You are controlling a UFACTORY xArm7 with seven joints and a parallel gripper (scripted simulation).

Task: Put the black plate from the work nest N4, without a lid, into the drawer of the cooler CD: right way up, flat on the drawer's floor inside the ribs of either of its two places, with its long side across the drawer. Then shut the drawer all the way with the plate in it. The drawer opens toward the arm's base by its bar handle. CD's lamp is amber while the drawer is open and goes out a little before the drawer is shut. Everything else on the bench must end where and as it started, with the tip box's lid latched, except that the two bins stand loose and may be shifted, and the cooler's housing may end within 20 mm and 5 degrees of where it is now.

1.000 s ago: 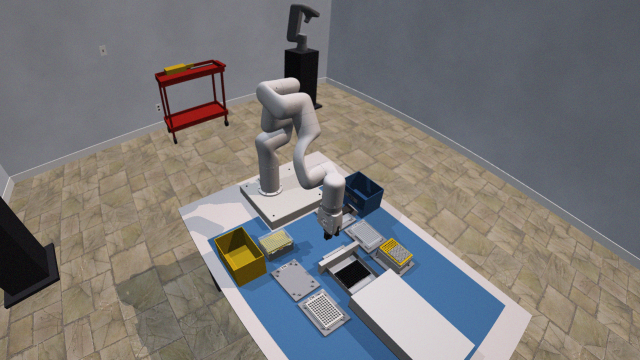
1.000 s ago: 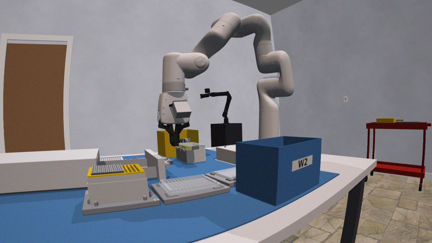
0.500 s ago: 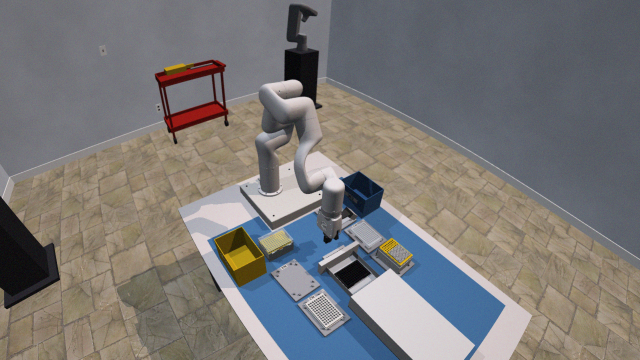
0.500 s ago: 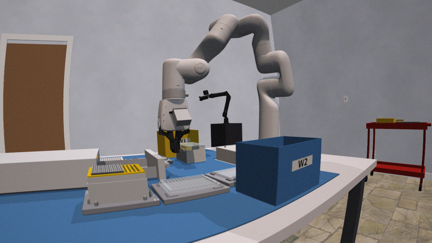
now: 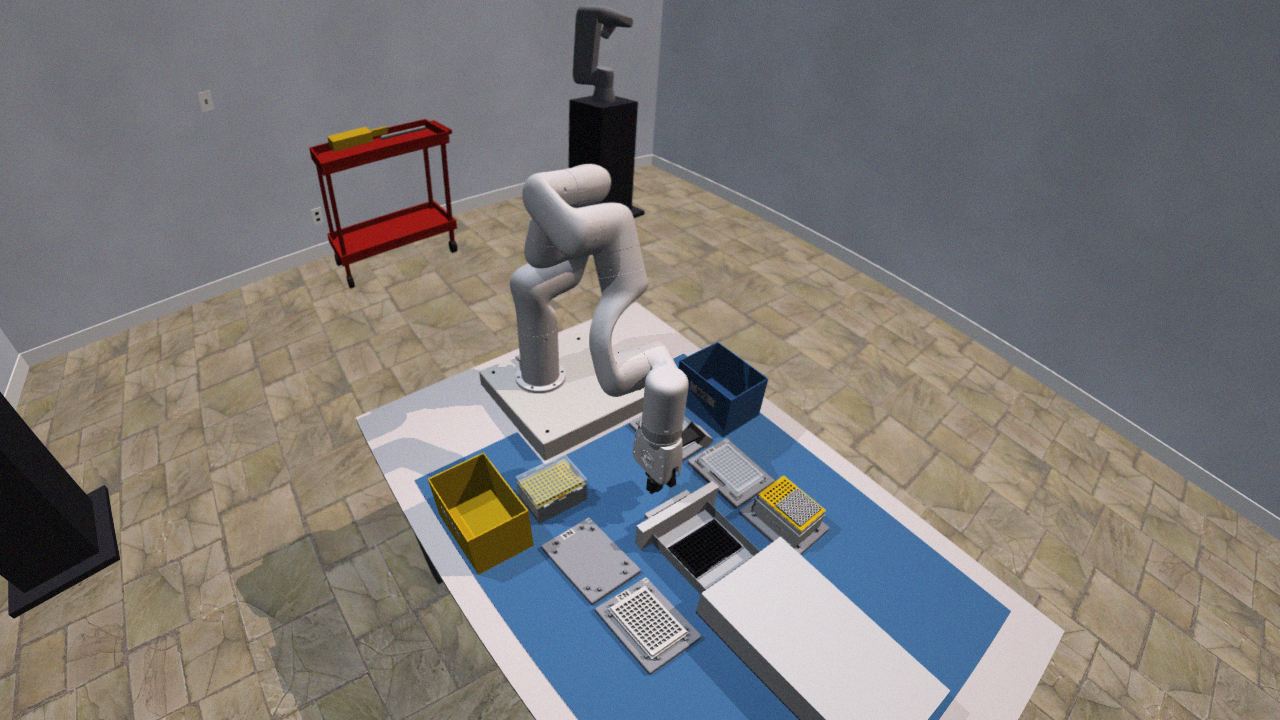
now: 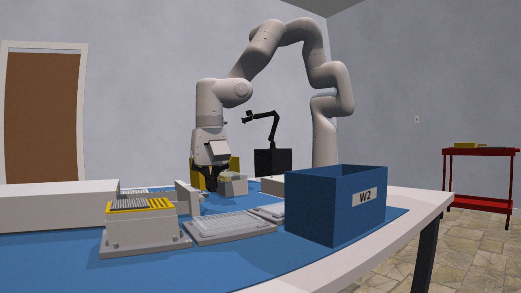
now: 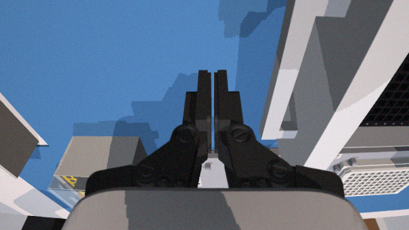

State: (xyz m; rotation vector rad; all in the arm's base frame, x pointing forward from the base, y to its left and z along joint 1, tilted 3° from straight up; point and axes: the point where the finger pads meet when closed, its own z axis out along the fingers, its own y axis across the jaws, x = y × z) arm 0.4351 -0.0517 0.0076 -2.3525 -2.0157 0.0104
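Note:
The black plate lies flat in the open drawer of the white cooler CD. It also shows in the wrist view. The drawer's front panel with its bar handle faces the arm's base. Nest N4 is a bare grey plate. My gripper is shut and empty and points down. It hangs low over the blue mat, just on the base side of the handle. It also shows in the exterior view and in the wrist view.
Nest N2 holds a white plate. A clear-lidded box of yellow tips and the yellow bin stand to the left. A clear-lidded plate, a yellow-topped block and the blue bin W2 stand to the right.

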